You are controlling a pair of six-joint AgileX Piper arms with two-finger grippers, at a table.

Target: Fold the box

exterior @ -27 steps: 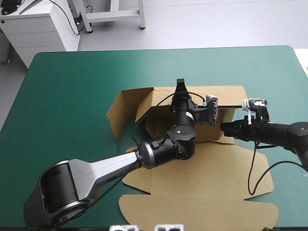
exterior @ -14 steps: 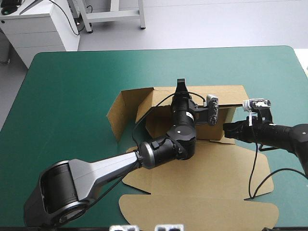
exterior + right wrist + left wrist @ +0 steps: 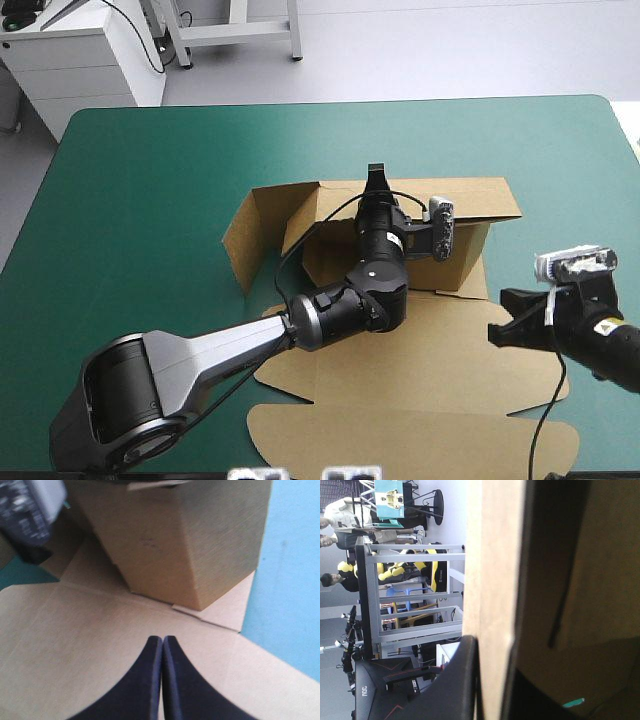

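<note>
- Right gripper [image 3: 498, 331] has just backed off from the box [image 3: 440, 345]; a moment ago it was up against the raised side wall, and now it hangs clear of it, over the edge of the flat board.
- From its wrist, that right gripper [image 3: 162, 639] has its black fingers [image 3: 147, 680] pressed together into one point, with nothing between them.
- Ahead of that point stands the corner of the upright wall of the box [image 3: 190, 555]. Under the point lies flat brown board, and off to the side is the teal-green cover [image 3: 292, 580].
- Left gripper [image 3: 375, 176] hasn't budged. It reaches across the tray to the far wall.
- Its wrist shows it pinching that wall of the box [image 3: 492, 580], one finger either side of the sheet.
- Box sits mid-table [image 3: 150, 180], with its far walls raised, one flap splayed outward and its lid flat toward the near edge.
</note>
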